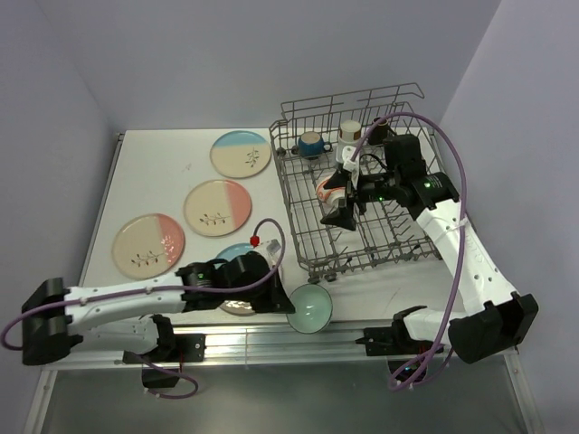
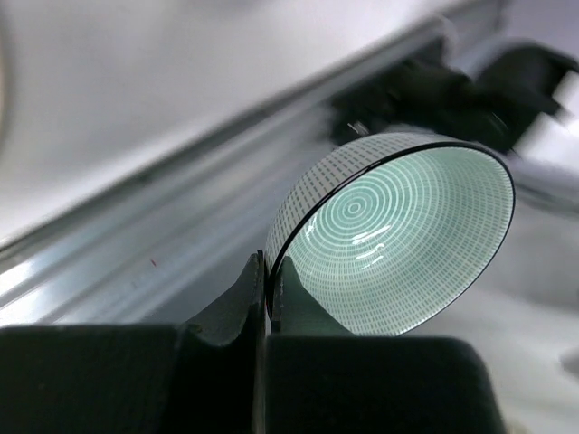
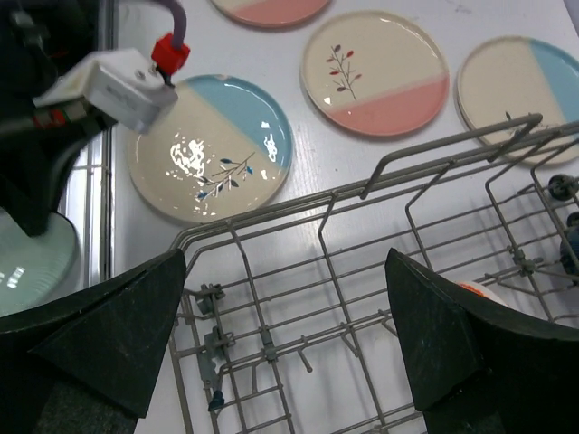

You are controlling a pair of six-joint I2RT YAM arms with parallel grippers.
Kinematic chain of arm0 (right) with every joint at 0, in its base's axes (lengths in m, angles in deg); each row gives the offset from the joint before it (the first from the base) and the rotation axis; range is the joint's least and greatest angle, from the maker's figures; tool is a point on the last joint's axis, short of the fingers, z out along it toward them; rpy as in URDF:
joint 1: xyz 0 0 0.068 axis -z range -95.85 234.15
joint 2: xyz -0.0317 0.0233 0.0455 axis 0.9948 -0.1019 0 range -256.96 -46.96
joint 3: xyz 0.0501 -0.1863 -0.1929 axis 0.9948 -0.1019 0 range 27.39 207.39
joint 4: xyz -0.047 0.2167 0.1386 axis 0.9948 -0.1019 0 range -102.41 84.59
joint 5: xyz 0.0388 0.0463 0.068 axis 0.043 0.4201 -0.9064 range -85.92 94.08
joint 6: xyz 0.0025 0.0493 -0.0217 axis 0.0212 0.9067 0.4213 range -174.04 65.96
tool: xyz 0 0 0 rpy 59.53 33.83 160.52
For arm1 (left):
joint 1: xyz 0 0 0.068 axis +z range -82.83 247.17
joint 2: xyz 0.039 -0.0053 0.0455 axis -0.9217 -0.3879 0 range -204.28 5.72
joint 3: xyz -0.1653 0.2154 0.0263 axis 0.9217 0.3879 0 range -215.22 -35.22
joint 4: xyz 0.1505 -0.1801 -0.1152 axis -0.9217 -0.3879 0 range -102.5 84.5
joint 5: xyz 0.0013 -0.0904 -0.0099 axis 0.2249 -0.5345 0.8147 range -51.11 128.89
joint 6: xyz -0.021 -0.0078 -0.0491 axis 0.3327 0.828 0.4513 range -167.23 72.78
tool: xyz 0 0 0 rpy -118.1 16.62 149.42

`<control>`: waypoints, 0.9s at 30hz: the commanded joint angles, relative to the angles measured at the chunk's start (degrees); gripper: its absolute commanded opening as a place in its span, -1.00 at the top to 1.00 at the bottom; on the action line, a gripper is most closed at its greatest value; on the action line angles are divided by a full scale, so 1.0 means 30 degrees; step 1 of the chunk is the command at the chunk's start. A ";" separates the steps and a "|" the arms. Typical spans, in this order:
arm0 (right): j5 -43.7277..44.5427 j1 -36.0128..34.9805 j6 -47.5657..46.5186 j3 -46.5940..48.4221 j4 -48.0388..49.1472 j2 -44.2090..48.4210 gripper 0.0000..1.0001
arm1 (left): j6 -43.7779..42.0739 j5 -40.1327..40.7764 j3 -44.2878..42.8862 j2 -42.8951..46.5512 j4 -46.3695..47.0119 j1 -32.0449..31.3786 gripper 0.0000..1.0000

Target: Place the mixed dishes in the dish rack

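My left gripper point(image 1: 288, 303) is shut on the rim of the pale teal bowl point(image 1: 311, 310), holding it tilted over the table's near edge. In the left wrist view the fingers point(image 2: 268, 280) pinch the bowl's rim point(image 2: 398, 235). My right gripper point(image 1: 339, 206) is open and empty over the grey wire dish rack point(image 1: 298, 220); its wrist view shows rack wires point(image 3: 271, 221) between the spread jaws point(image 3: 285, 344). The rack holds the orange-red bowl point(image 1: 327, 186), the dark-blue mug point(image 1: 310, 143) and the brown mug point(image 1: 381, 123). Four plates lie on the table: blue point(image 1: 241, 154), pink point(image 1: 217, 207), pink point(image 1: 148, 243), blue point(image 1: 233, 255) partly under the left arm.
A cream cup point(image 1: 350, 132) stands in the rack's far row. The left arm's wrist point(image 3: 118, 86) with a red cap sits above the near blue plate point(image 3: 210, 146). A metal rail point(image 1: 271, 342) runs along the near table edge.
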 commanded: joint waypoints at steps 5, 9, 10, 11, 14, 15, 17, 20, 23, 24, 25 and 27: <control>-0.1619 -0.0156 -0.6533 0.2277 -0.4435 -0.0207 -0.99 | -0.4049 -0.5353 -0.0439 0.5615 -0.1386 0.0998 1.00; -0.1851 -0.0420 -0.9610 0.3420 -0.6250 -0.0675 -1.00 | -0.5340 -0.7367 -0.1408 0.7317 -0.2881 0.3600 1.00; -0.2028 -0.0449 -1.0634 0.3684 -0.7472 -0.0735 -1.00 | -0.5661 -0.8189 -0.1496 0.7320 -0.2826 0.4478 1.00; -0.2233 -0.0479 -1.3458 0.4238 -0.8297 -0.0880 -1.00 | -0.5809 -0.9125 -0.1555 0.7088 -0.2768 0.6227 1.00; -0.2616 -0.0711 -1.9362 0.5208 -1.1404 -0.1232 -1.00 | -0.6190 -1.2292 -0.1730 0.6239 -0.2299 0.8608 1.00; -0.2587 -0.0858 -2.0651 0.5471 -1.2745 -0.1320 -1.00 | -0.6278 -1.2937 -0.1877 0.5395 -0.2211 0.8936 1.00; -0.2236 -0.1674 -2.2531 0.5971 -1.3168 -0.1409 -1.00 | -0.6687 -1.4316 -0.2576 0.4395 -0.2239 0.9551 1.00; -0.1213 -0.2848 -2.3533 0.6030 -1.3139 -0.1204 -1.00 | -0.7333 -1.5752 -0.3689 0.2346 -0.2415 0.9905 1.00; 0.0190 -0.4577 -2.4208 0.5913 -1.3139 -0.1145 -1.00 | -0.7831 -1.6806 -0.4569 0.1435 -0.2503 1.0169 1.00; 0.0574 -0.5393 -2.4238 0.5884 -1.3168 -0.1203 -1.00 | -0.8035 -1.7014 -0.4747 0.1257 -0.2532 1.0257 1.00; 0.0926 -0.5720 -2.4383 0.5768 -1.3168 -0.1175 -1.00 | -0.8124 -1.7161 -0.4865 0.1139 -0.2620 1.0345 1.00; 0.1747 -0.6480 -2.4531 0.5592 -1.3168 -0.1058 -1.00 | -0.8358 -1.7484 -0.5071 0.0933 -0.2884 1.0609 0.99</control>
